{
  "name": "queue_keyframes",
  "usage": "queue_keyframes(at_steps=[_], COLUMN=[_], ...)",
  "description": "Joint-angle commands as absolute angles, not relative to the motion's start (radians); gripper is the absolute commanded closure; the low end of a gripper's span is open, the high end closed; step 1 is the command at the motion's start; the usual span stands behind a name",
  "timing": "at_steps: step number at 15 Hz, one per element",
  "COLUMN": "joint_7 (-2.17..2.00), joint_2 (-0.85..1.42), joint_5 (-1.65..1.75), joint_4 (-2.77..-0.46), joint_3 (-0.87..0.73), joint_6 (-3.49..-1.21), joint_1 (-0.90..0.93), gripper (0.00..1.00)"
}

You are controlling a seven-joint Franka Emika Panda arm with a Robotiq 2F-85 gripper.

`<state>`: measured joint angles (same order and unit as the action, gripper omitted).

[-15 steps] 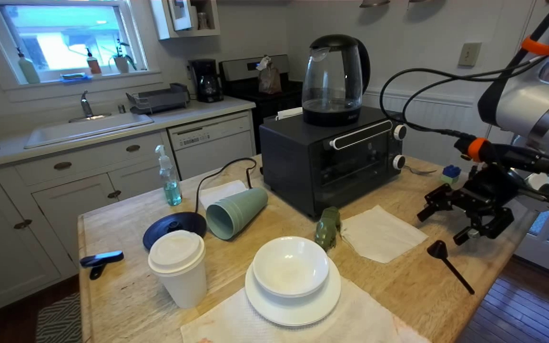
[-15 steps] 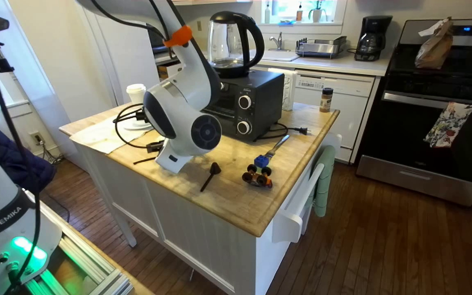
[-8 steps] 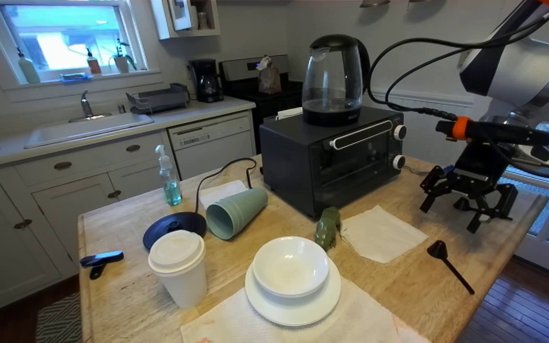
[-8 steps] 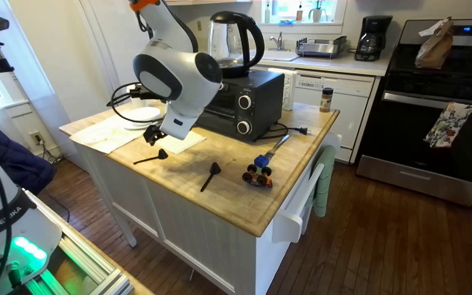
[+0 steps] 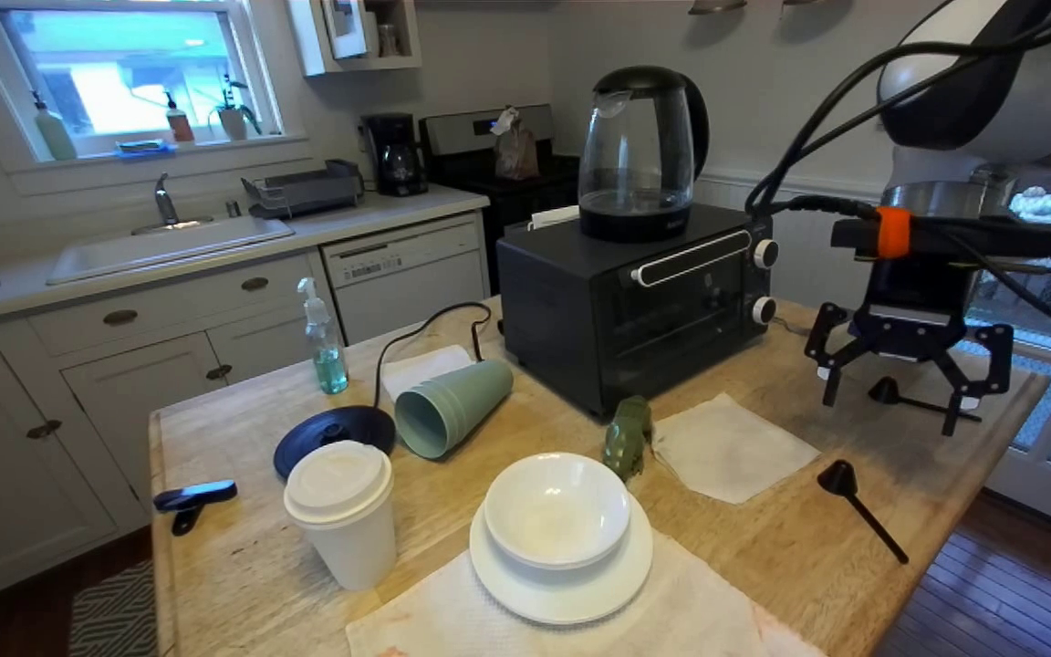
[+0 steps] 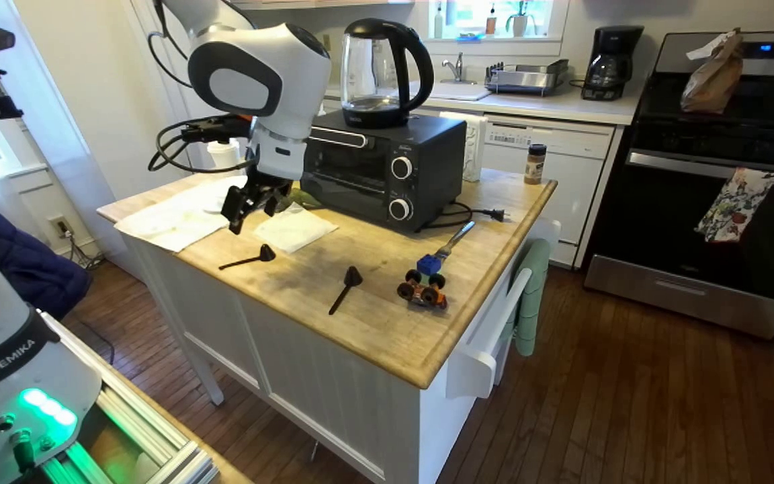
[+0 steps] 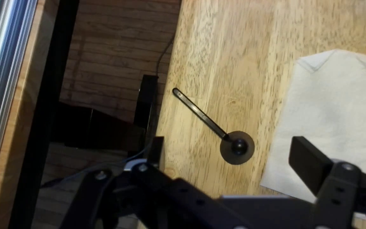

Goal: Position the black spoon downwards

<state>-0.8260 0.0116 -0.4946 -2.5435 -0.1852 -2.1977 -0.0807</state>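
Two similar black spoons with thin straight handles lie on the wooden table; I cannot tell which is the stubbier one. A black spoon (image 5: 863,511) lies near the napkin, its handle towards the table edge. It also shows in an exterior view (image 6: 249,259) and in the wrist view (image 7: 202,116). Its bowl looks cone-shaped, narrow end up. The other black spoon (image 5: 922,403) shows behind my gripper and in an exterior view (image 6: 345,290). My gripper (image 5: 890,404) is open and empty, pointing down above the table. In the wrist view the near spoon's bowl appears between its fingers (image 7: 310,163).
A white napkin (image 5: 731,447) lies beside the near spoon. A black toaster oven (image 5: 635,301) carries a glass kettle (image 5: 639,164). A white bowl (image 5: 557,511) sits on a white plate. A toy car (image 6: 422,289) and a fork (image 6: 455,238) lie near the table's far-end edge.
My gripper has turned but is still tilted, and has risen slightly. The arm has shifted, uncovering the second spoon in one view and the near spoon in another. Both spoons stay put.
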Motion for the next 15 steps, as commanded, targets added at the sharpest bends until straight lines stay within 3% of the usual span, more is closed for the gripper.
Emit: queue_keyframes(at_steps=[1, 15], joint_7=[-0.783, -0.622], joint_2=[-0.129, -0.223], joint_5=[-0.383, -0.383], joint_4=[-2.625, -2.64], joint_3=[-0.145, -0.101], joint_6=[-2.252, -2.249], joint_1=[-0.089, -0.107], gripper=[0.0, 0.0])
